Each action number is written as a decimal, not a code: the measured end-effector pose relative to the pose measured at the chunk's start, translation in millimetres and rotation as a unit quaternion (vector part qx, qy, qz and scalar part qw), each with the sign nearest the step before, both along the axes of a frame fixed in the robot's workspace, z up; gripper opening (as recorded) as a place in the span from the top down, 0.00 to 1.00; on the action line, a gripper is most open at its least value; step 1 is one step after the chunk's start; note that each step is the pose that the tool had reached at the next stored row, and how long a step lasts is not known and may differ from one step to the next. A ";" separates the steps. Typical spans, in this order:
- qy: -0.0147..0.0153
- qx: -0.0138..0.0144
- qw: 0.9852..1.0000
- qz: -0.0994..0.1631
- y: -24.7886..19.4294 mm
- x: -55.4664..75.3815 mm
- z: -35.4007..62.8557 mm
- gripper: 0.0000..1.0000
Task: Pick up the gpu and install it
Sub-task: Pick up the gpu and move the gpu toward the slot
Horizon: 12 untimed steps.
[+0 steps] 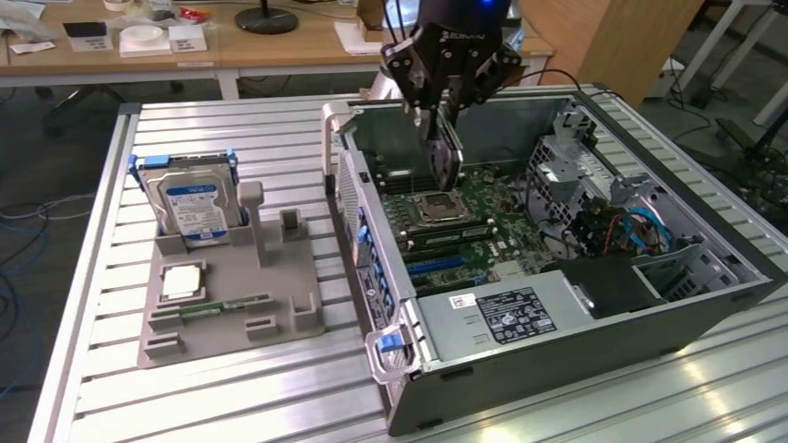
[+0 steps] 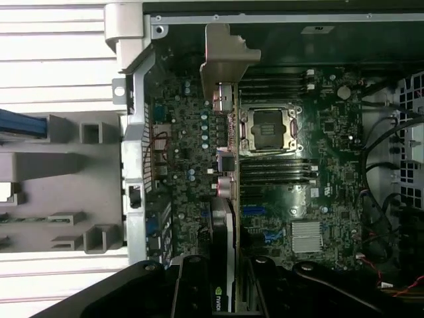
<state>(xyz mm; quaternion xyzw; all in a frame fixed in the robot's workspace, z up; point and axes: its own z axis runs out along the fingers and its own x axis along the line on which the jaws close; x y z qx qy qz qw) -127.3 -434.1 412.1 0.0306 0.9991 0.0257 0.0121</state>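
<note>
table (image 1: pixel 246 138): slatted metal tabletop; open case on the exterior view's right half, grey holder (image 1: pixel 221 318) toward the left edge.
case (image 1: pixel 689 314): lies side-open. Risk: bracket (image 2: pixel 225 56) snags the case wall if the card comes down off-line.
motherboard (image 1: pixel 493 198): risk: card hangs by the CPU socket (image 1: pixel 437 209), not over the blue slots (image 1: pixel 434 268); seating misaligned could damage contacts.
gripper (image 1: pixel 441 111): clamped on the card's upper edge, over the motherboard.
gpu (image 1: pixel 446 157): airborne, on edge, seemingly clear of the board. Narrow grip, so it could pivot.
gpu look: thin, flat, black; silvery bracket at one end; green logo near the fingers.
</note>
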 end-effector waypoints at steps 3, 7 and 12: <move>0.000 0.000 1.000 0.000 0.0 8.2 0.0 0.73; 0.000 0.000 1.000 0.000 0.0 16.2 0.0 0.73; 0.000 0.000 1.000 0.000 0.0 18.7 0.0 0.73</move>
